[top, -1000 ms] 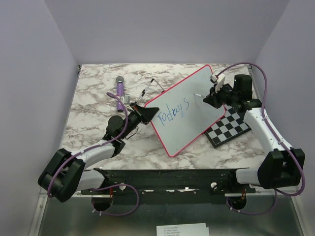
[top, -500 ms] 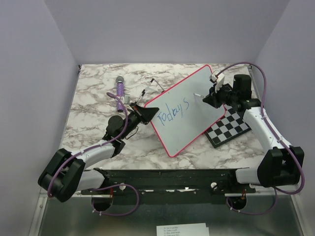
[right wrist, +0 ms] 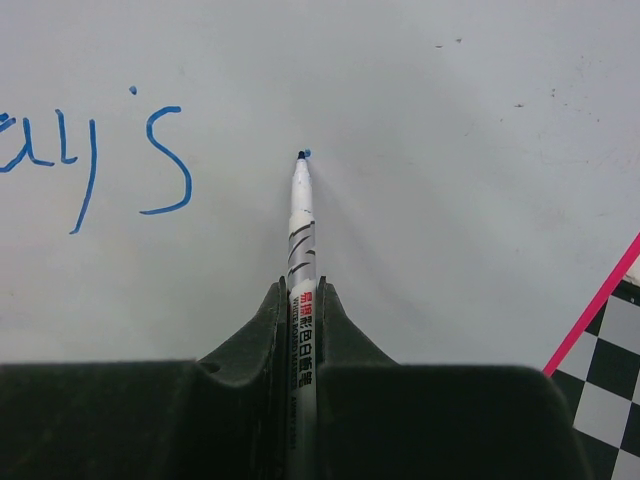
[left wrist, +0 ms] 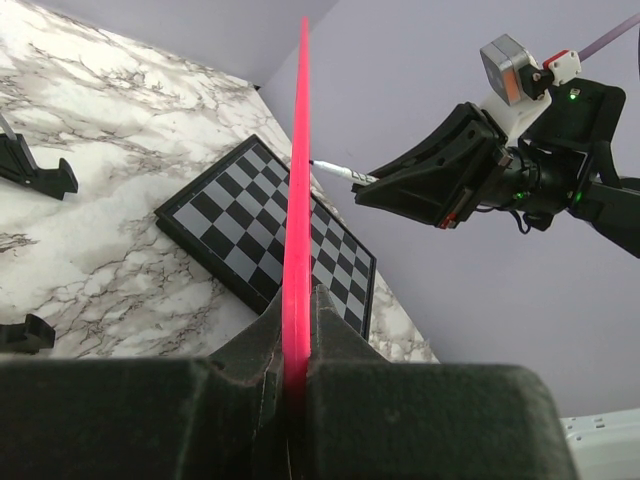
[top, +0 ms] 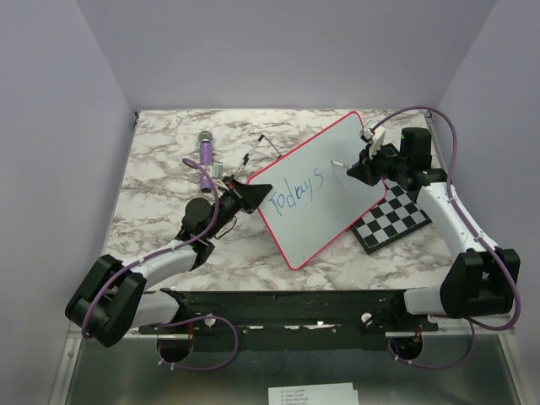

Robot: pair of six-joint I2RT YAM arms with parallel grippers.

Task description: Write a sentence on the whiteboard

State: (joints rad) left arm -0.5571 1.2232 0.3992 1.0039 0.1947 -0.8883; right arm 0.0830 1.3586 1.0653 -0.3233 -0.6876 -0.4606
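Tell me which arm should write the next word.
Right. The right jaws are shut on the marker, its tip at the board just past "Today's". The left jaws are clamped on the rim, holding the board tilted.

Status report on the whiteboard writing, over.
Left pincer clamped on whiteboard rim. Right pincer shut on marker, tip at board past Today's. Chessboard alongside, not blocking.

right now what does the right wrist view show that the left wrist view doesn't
Only right wrist: the whiteboard's face with the blue sentence, and the marker's tip at a small blue dot. Only left wrist: the left gripper clamping the board's pink-red rim, seen edge-on, plus the marble table. Both: the whiteboard, the chessboard, and the right gripper shut on the marker.
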